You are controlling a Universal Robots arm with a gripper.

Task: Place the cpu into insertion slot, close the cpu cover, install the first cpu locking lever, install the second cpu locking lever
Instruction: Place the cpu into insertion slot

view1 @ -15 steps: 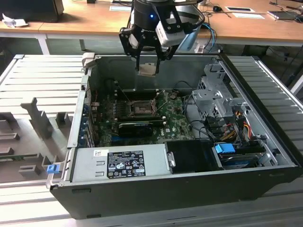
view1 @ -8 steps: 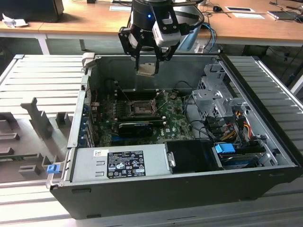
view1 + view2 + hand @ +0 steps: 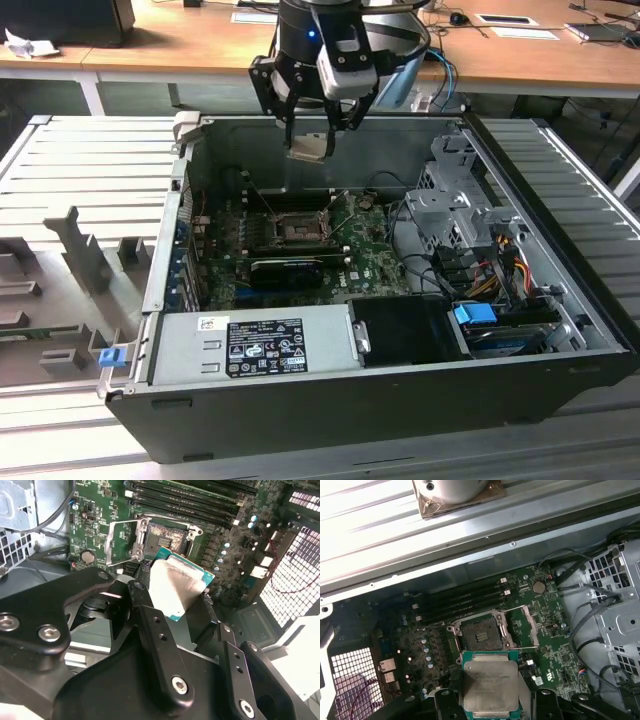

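Nearest, the power supply point(image 3: 255, 345) sits in the near left corner of the computer case point(image 3: 420, 395). Beyond it, on the motherboard point(image 3: 350, 250), the insertion slot point(image 3: 296, 228) lies bare, with its cpu cover point(image 3: 527, 625) standing open beside it. High above the motherboard, well apart from the slot, the pincer point(image 3: 312, 135) is clenched on the cpu point(image 3: 308, 148), metal top up. The first step is in hand: the cpu is unseated. Seating it calls, I judge, for a level descent squared to the slot's frame.

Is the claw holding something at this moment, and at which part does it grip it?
Yes. The claw holds the cpu, pinched at two opposite side edges.
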